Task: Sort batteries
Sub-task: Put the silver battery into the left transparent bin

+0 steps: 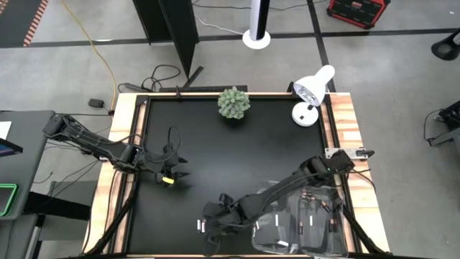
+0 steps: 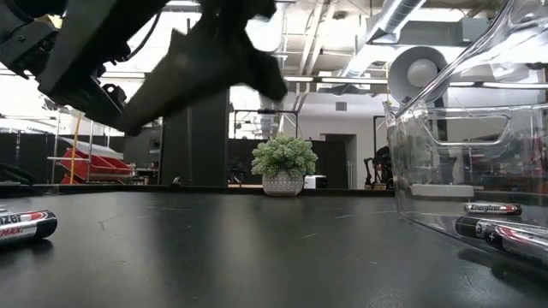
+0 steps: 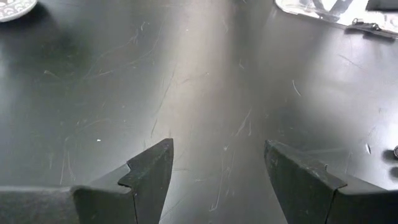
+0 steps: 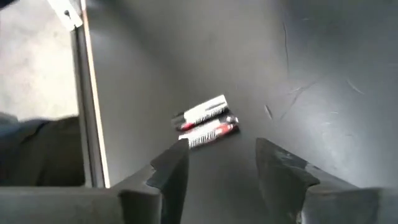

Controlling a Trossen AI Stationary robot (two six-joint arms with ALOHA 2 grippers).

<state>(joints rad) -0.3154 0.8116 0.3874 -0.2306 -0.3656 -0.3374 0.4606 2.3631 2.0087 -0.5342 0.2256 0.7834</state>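
- The table top (image 1: 237, 155) is black, smooth and faintly glossy, with fine pale scratches; its edge strip (image 1: 342, 115) looks like bare wood.
- The bins (image 2: 445, 162) are clear, shiny plastic.
- The batteries (image 4: 205, 121) wear glossy printed wrappers.
- The left gripper (image 3: 214, 180) has matt dark plastic-looking fingers.
- The lamp (image 1: 313, 86) has a smooth white shade.

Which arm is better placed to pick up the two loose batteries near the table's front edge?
Right. Its open gripper hovers just short of the two batteries. The left gripper, also open, sits farther off, over bare table.
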